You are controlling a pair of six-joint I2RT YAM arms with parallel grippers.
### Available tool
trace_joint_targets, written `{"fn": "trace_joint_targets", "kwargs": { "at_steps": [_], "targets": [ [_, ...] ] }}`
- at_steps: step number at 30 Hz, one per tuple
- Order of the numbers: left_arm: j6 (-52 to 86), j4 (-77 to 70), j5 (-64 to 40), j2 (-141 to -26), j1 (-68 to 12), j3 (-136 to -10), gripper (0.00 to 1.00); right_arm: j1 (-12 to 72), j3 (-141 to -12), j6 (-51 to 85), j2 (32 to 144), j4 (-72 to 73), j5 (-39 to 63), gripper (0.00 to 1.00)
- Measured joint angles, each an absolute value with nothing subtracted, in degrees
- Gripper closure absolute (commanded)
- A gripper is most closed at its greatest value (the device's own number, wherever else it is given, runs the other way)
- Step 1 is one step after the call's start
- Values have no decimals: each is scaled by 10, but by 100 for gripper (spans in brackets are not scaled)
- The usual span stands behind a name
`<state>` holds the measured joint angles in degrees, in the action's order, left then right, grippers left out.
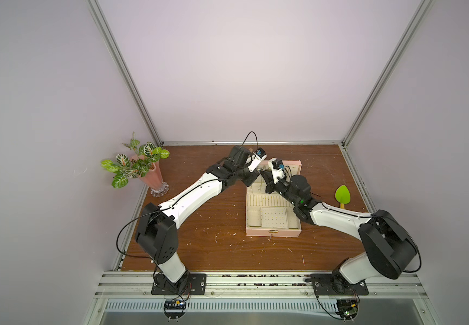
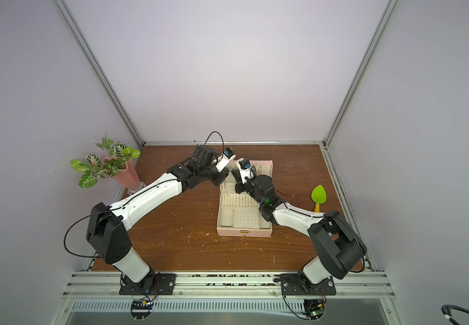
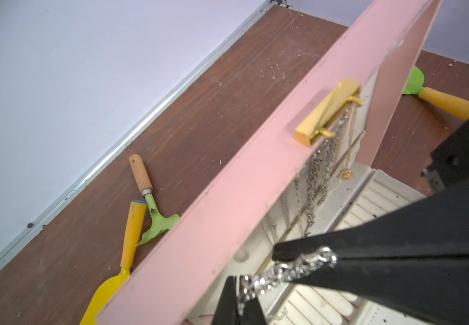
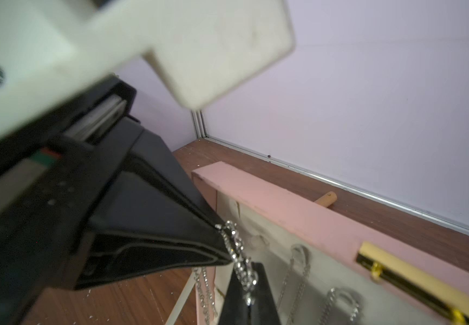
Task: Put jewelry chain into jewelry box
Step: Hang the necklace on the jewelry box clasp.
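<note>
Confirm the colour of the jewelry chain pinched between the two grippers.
Silver: the jewelry chain has shiny, glinting links. It shows best in the left wrist view.

Soft overhead light is filling both top views evenly; the back wall is glowing brightest at centre, side walls greying outward. Shadows on the tabletop are showing faint. In the right wrist view the near white bracket is blurring badly; detail is softening throughout.
</note>
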<state>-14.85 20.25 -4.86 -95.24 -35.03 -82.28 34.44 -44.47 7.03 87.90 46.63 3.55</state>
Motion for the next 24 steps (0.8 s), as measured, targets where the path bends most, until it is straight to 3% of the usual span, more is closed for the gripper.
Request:
{"fn": "trace_joint_targets", "kwargs": {
  "at_steps": [24],
  "targets": [
    [-66, 187, -4, -954, -356, -822, 88, 341, -475, 123, 901, 456, 11, 100]
  ]
}}
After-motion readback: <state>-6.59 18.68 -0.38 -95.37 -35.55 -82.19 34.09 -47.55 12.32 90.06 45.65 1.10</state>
